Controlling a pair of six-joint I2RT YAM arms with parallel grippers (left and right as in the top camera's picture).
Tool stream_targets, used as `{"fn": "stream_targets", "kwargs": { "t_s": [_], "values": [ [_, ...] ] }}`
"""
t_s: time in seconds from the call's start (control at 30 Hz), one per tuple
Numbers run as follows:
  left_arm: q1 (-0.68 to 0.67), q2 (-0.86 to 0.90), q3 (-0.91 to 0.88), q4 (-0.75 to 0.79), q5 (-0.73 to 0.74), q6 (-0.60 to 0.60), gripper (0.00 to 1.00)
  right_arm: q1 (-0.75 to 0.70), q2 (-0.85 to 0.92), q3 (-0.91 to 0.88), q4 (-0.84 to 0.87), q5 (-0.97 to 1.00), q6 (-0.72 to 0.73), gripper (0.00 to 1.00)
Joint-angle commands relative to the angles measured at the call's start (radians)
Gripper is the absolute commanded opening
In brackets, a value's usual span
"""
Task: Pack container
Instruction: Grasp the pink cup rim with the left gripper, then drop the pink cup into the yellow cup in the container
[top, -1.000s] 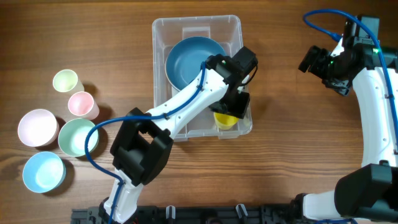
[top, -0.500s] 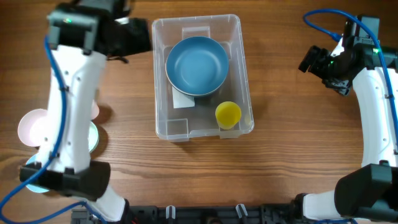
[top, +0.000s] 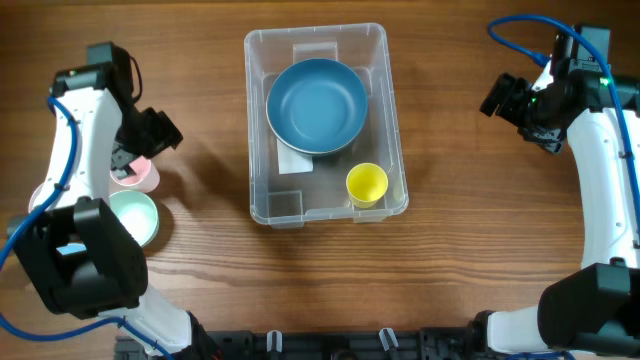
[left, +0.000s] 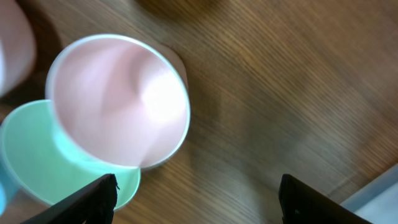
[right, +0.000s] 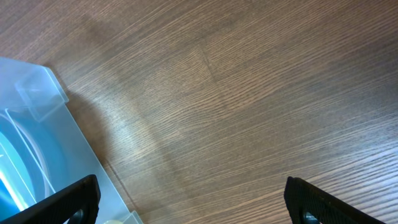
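Left fingers (left: 99, 194), spread and empty, hang just beside the pink cup (left: 118, 99); the container (top: 250, 120) lies well to their right. Right fingers (right: 74, 199) spread, empty.

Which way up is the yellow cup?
Upright: overhead, the yellow cup shows its open mouth, standing in the container.

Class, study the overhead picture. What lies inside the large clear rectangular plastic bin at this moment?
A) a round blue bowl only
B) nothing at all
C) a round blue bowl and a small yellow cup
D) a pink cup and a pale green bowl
C: the overhead view shows the round blue bowl and the small yellow cup both within the walls of the large clear rectangular plastic bin.
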Motion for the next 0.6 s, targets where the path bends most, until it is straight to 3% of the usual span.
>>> {"fn": "stream_targets", "kwargs": {
  "t_s": [0.0, 0.2, 0.33, 0.47, 0.5, 0.57],
  "values": [
    [0.021, -0.002, -0.086, 0.068, 0.015, 0.02, 0.84, 0.001, 0.011, -0.006, -0.003, 0.022, -0.006, 0.96],
    [0.039, 0.003, -0.122, 0.153, 0.0, 0.047, 0.83, 0.001, 0.011, -0.006, -0.004, 0.022, -0.007, 0.96],
    [0.039, 0.006, -0.124, 0.198, 0.0, 0.05, 0.63, 0.001, 0.011, -0.006, -0.006, 0.022, -0.007, 0.96],
    [0.039, 0.035, -0.154, 0.236, 0.001, 0.05, 0.62, 0.001, 0.011, -0.006, -0.009, 0.022, -0.008, 0.96],
    [0.039, 0.041, -0.154, 0.238, 0.0, 0.05, 0.58, 0.001, 0.011, -0.006, -0.009, 0.022, -0.008, 0.96],
    [0.039, 0.055, -0.154, 0.25, 0.001, 0.05, 0.37, 0.001, 0.011, -0.006, -0.009, 0.021, -0.007, 0.96]
  ]
}}
